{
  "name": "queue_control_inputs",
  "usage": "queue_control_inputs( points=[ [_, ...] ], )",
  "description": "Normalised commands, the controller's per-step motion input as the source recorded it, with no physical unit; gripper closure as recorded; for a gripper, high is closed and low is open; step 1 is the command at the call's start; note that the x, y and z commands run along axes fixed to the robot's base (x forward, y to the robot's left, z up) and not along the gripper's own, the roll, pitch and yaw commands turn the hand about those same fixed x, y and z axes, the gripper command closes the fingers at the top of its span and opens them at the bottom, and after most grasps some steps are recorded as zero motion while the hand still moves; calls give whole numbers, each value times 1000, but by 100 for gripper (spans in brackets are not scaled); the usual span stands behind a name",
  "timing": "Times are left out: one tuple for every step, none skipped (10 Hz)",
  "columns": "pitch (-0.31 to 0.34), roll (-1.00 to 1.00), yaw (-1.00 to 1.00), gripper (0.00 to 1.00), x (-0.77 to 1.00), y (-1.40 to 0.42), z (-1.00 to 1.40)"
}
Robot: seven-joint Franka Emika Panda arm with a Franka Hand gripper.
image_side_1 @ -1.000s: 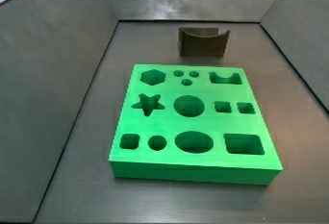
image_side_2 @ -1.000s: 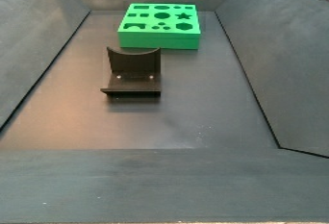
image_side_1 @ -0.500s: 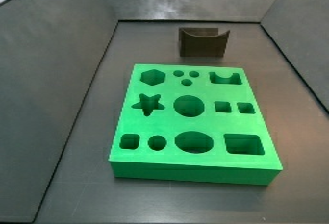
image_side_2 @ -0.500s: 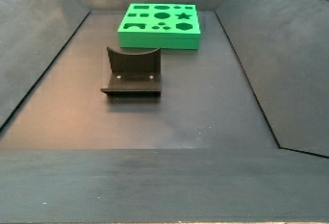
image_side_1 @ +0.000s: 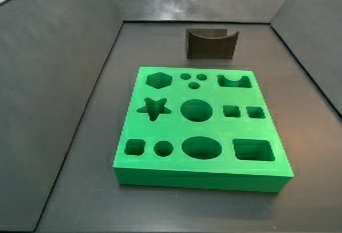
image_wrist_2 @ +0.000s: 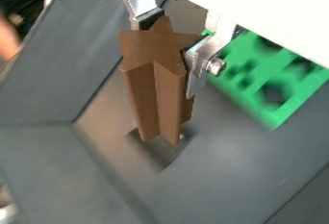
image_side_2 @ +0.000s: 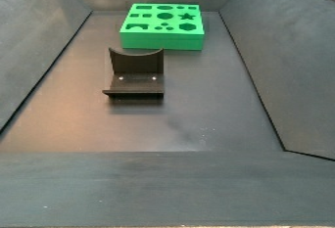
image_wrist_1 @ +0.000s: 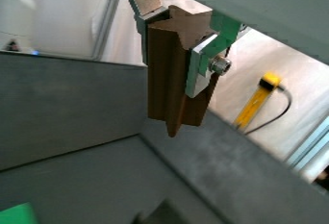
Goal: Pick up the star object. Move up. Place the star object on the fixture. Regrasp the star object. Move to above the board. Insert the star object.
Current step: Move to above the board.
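Observation:
The star object [image_wrist_1: 172, 69] is a long brown prism with a star cross-section. It shows in both wrist views [image_wrist_2: 156, 84], clamped between the silver fingers [image_wrist_1: 203, 62] of my gripper [image_wrist_1: 167, 31], which is shut on it. The gripper [image_wrist_2: 161, 36] hangs high above the floor and is out of both side views. The green board [image_side_1: 201, 127] lies on the floor with a star-shaped hole [image_side_1: 155, 107] near its left edge; it also shows in a side view [image_side_2: 163, 25] and a wrist view [image_wrist_2: 270, 74]. The dark fixture [image_side_2: 133, 73] stands on the floor, empty.
Grey sloping walls enclose the floor [image_side_2: 170, 124]. The fixture [image_side_1: 211, 43] stands behind the board in a side view. The board has several other holes of various shapes. A yellow object [image_wrist_1: 263, 98] lies outside the enclosure.
The brown tip visible at the top edge of a side view one second ago has left the picture. The board and fixture have not moved.

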Motion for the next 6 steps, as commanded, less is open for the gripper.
queue_control_inputs(
  points=[
    [2, -1000, -115, 100, -377, -1000, 22],
    [7, -1000, -115, 100, -393, -1000, 24],
    [11, -1000, -114, 100, -426, -1000, 24],
    [9, -1000, -112, 100, -350, -757, 23],
    [6, -1000, -105, 100, -213, -366, 8],
    [1, -1000, -102, 100, -160, -232, 4]
  ],
)
